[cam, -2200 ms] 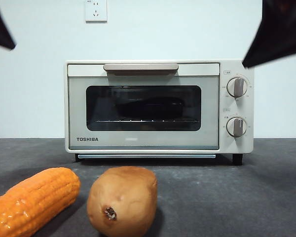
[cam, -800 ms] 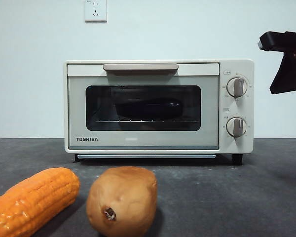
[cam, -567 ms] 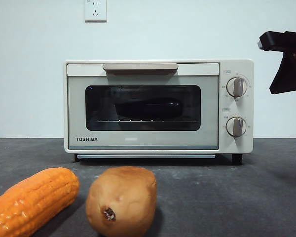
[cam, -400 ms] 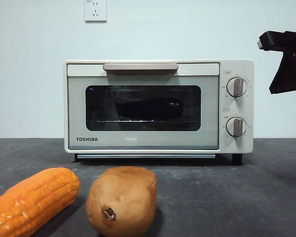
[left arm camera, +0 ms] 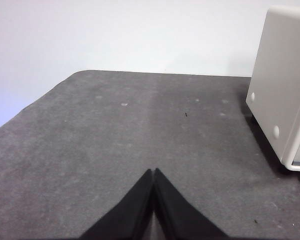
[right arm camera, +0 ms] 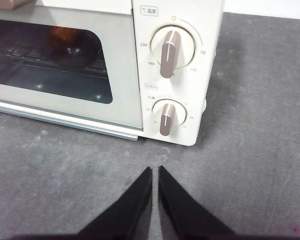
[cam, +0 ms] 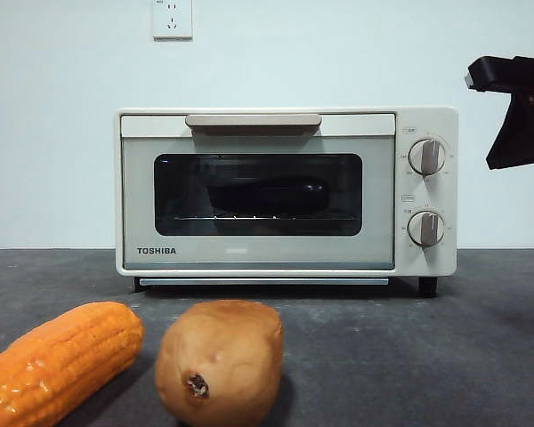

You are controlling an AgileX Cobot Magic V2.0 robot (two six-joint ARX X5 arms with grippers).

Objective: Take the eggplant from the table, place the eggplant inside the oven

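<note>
I see an orange corn cob lying at the surface's near left corner, angled toward a tan-brown potato just beside it at the near edge. A white wall socket sits high behind.

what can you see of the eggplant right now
The eggplant shows only as a dark, glossy, elongated shape behind the dark glass door of the oven. It lies lengthwise on the wire rack, roughly centred in the window, with the door shut in front of it. The tinted glass hides its colour, stem and surface detail. Neither gripper touches it; in the right wrist view its dark rounded end can be made out through the window.
</note>
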